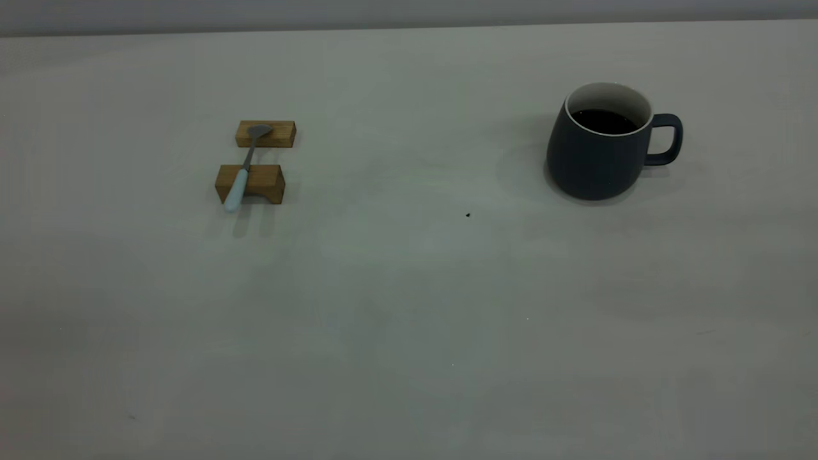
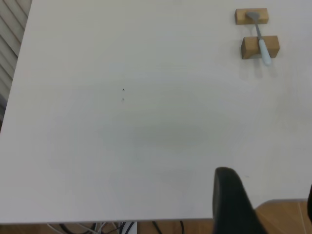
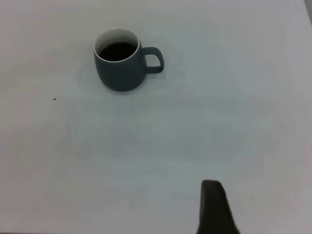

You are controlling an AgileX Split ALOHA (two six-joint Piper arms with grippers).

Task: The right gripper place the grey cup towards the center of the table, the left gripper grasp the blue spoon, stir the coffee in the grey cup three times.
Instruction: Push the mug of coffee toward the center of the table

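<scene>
Exterior view: the grey cup (image 1: 601, 150) stands upright on the table (image 1: 409, 306), its loop handle pointing away from the other objects, and the coffee (image 1: 604, 121) lies dark and flat inside its white wall. Taking the cup as the landmark, a tiny dark speck (image 1: 468, 215) sits on the bare surface a little way off toward the middle of the table, and well beyond that speck, far from the cup, two brown wooden blocks (image 1: 250, 182) rest one behind the other. The blue spoon (image 1: 243, 172) lies across both blocks, its grey bowl on the farther block and its pale handle sticking out past the nearer one, well apart from the cup. Neither arm appears in this view. In the left wrist view both dark fingers of the left gripper (image 2: 234, 202) show, near the table edge and far from the spoon; its jaws are parted. In the right wrist view one dark finger of the right gripper (image 3: 214, 207) shows, well clear of the cup; its jaw state I cannot tell.
</scene>
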